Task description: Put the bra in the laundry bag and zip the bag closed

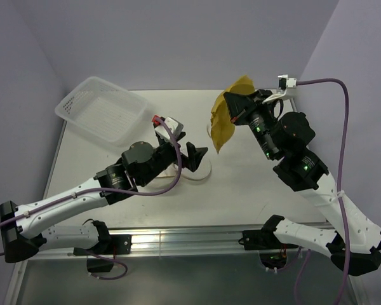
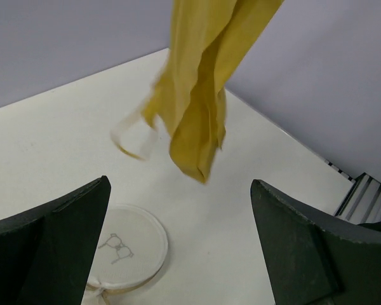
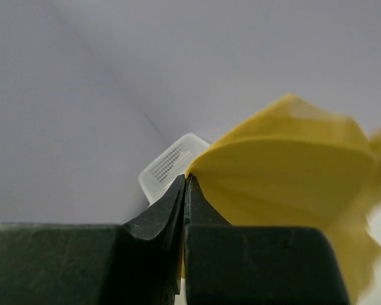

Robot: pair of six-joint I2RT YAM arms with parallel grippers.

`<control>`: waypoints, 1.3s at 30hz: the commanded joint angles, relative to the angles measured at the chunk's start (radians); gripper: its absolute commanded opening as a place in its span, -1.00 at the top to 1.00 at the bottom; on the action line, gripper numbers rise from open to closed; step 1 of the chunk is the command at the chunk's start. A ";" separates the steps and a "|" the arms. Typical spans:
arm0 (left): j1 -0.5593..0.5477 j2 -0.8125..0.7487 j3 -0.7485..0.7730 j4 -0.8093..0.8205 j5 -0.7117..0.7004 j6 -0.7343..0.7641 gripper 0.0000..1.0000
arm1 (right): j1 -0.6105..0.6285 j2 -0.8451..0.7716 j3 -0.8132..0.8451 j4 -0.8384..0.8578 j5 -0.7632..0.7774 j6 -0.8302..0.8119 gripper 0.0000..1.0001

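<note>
**mesh_fan:** So where are we? The right pincer point(image 1: 238, 105) is clenched on the top edge of the yellow bra point(image 1: 225, 121). The bra dangles in the air, up and off to the far right of the laundry bag point(image 1: 203, 173), and none of it touches the bag. The left pincer point(image 1: 193, 155) is spread wide with nothing in it, hovering well above the bag.

**drumroll:** Then the job in hand is getting it inside. The round lid point(image 2: 130, 244) looks to me like it's lying flat over the opening (can't swear to it from the wrist view). If so, I'd have the left one nip the lid's edge and fold it back first. After that, bring the bra over the bag and lower it straight down so the hanging tip lands inside the tan hoop. Let it pile up rather than drape over the rim. That loose strap loop point(image 2: 134, 136) could catch in the zip otherwise.

**mesh_fan:** Any brand or label to read?

**drumroll:** No words anywhere that I can make out. There's just a small black spectacles mark point(image 2: 117, 248) on the lid. The white perforated basket point(image 1: 101, 111) sits well apart from the bag, to its far left on the worktop point(image 1: 260, 190).
</note>
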 commanded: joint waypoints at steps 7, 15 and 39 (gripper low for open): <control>-0.019 0.039 0.031 0.090 0.144 0.002 -0.98 | 0.042 -0.013 0.051 0.042 -0.051 0.022 1.00; -0.019 0.080 0.085 0.083 0.044 0.084 -0.98 | 0.075 -0.054 0.047 0.039 -0.141 0.045 1.00; -0.009 0.068 0.042 0.145 0.010 0.065 1.00 | 0.078 -0.108 -0.005 0.067 -0.145 0.019 1.00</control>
